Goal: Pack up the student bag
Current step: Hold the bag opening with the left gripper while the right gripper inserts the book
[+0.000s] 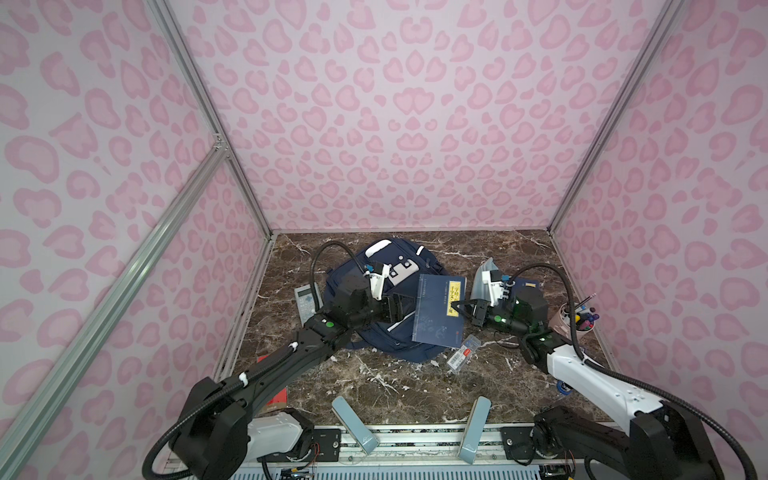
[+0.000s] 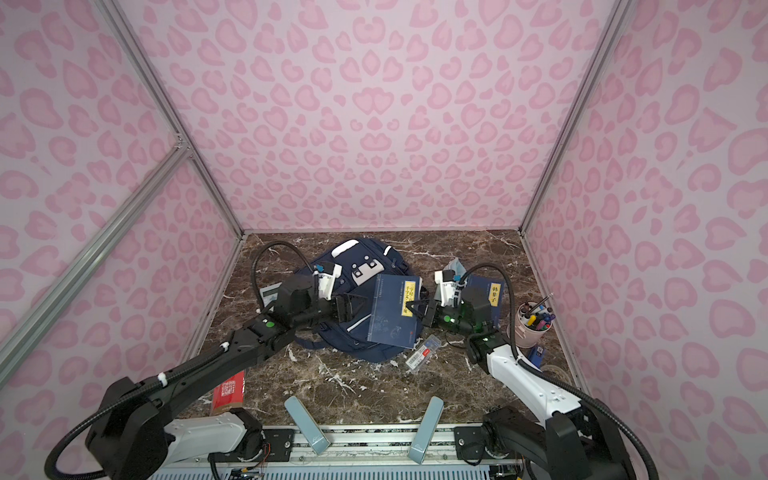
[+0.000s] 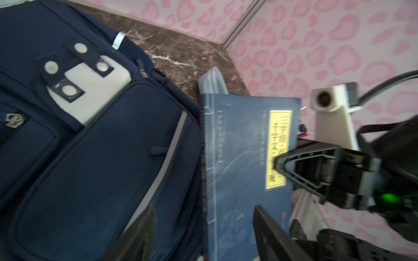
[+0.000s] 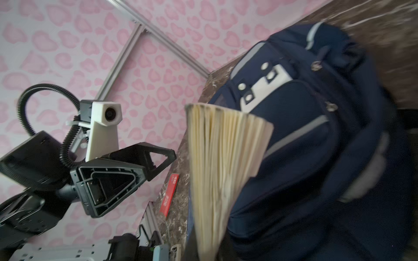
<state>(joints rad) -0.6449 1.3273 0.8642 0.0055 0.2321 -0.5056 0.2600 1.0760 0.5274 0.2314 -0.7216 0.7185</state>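
The student bag (image 1: 399, 345) (image 2: 361, 345) is a navy backpack lying flat on the marble table, white patch up (image 3: 90, 158) (image 4: 316, 158). A blue book (image 1: 436, 311) (image 2: 390, 311) with a yellow label hangs tilted over the bag's right side. My right gripper (image 1: 457, 307) (image 2: 409, 307) (image 4: 208, 248) is shut on the book's right edge; the right wrist view shows its fanned cream pages (image 4: 221, 158). My left gripper (image 1: 409, 306) (image 2: 353, 305) (image 3: 203, 219) stands open at the book's left edge (image 3: 239, 158), above the bag, its jaws apart and not gripping.
A calculator (image 1: 307, 297) lies left of the bag. A second blue book (image 2: 494, 291) and a light-blue pouch (image 1: 488, 270) sit behind the right arm. A pink pen cup (image 1: 577, 322) stands at the right wall. A clear packet (image 1: 465, 353) and red booklet (image 2: 228, 390) lie nearer the front.
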